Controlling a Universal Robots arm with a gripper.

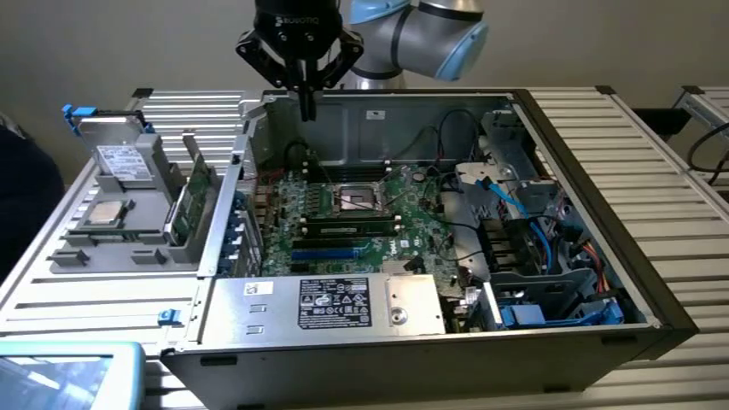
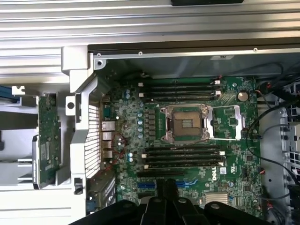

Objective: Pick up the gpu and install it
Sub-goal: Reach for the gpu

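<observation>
The pick-up step was in hand, and no grasp had been made. The tool [image 1: 306,109] hung over the back of the open case [image 1: 376,120], its fingers pressed together and holding nothing. In the wrist view the tool [image 2: 168,187] pointed down at the motherboard [image 2: 187,140], near its blue slots [image 2: 154,183].

The gpu [image 1: 201,186] was outside the case, standing on edge in a grey holder [image 1: 114,243] on the desk [image 1: 638,120], at the exterior view's left. It was well apart from the tool. The wrist view showed the gpu [image 2: 49,136] as a green board beyond the case's perforated rear wall [image 2: 93,136].

By my judgement the work was at its start: card not lifted, slots bare. A grasp would call for the tool to be over the holder with its fingers parted and set across the card's thin upper edge. The neighbouring green strip [image 1: 177,218] sat close by, so there was little room for error.
</observation>
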